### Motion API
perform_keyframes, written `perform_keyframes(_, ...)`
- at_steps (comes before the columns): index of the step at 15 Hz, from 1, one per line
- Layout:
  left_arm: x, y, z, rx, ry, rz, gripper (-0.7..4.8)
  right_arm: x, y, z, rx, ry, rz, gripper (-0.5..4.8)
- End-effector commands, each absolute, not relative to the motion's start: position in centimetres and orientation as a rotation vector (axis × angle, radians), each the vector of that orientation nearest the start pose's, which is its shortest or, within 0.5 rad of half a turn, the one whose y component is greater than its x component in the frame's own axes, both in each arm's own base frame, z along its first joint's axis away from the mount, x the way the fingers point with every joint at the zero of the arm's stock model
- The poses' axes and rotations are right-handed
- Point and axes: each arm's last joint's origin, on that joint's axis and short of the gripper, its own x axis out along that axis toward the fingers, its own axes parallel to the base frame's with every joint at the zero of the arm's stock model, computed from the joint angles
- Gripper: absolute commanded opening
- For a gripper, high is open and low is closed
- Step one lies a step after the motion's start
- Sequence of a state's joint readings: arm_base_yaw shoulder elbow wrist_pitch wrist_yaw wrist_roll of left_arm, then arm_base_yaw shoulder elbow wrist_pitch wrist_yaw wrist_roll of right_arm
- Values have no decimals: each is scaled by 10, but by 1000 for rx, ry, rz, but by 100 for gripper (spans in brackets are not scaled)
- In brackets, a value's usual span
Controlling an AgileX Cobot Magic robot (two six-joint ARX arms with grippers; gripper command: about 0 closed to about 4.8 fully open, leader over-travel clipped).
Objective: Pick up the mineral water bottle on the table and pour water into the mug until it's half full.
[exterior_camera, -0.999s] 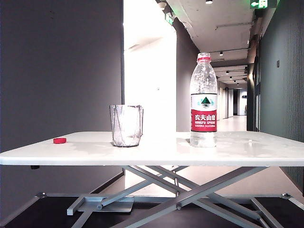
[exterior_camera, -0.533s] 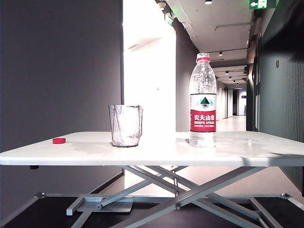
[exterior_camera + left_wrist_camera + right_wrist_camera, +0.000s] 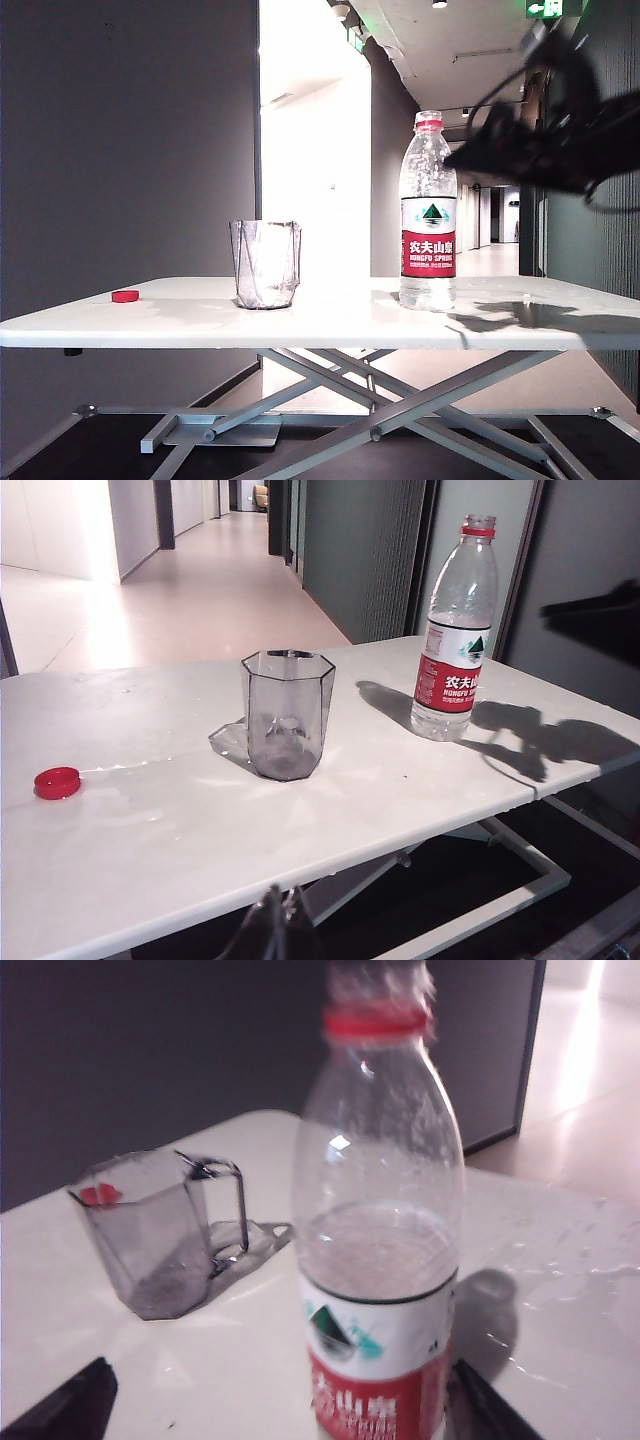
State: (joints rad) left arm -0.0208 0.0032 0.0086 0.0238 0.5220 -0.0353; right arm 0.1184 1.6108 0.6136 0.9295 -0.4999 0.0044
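Right hand is spread, bottle framed between fingers, uncontacted; left hand is seen pressed together, below bench edge.

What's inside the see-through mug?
The mug looks empty; its bottom shows no water. The small red cap seen through its wall from the right wrist lies behind it on the table, not inside.

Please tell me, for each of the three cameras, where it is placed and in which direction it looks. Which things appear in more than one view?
Exterior view: low, level with the table edge, facing the corridor; the right gripper reaches in beside the mineral water bottle.
Left wrist view: above the table's edge, looking down across it; the left gripper barely shows.
Right wrist view: close to the bottle; dark fingertips flank it.
Shared: bottle, mug, red cap.
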Motion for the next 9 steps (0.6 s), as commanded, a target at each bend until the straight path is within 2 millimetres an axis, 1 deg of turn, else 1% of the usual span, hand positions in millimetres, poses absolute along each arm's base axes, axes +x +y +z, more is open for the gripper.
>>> perform_keyframes(1, 93, -16, 169, -24, -26, -545, -5, 325, 54, 185, 19, 57, 655, 479)
perform_keyframes(4, 93, -16, 166, -19, 2, -544, -5, 347, 58, 174, 25, 82, 675, 479)
perform_keyframes(7, 93, -16, 163, -3, 30, -544, -5, 365, 60, 166, 27, 91, 684, 479)
perform_keyframes(8, 93, -16, 162, 2, 44, -545, -5, 375, 62, 160, 28, 96, 685, 479)
perform_keyframes(9, 93, -16, 161, 1, 49, -545, -5, 381, 63, 158, 29, 96, 685, 479)
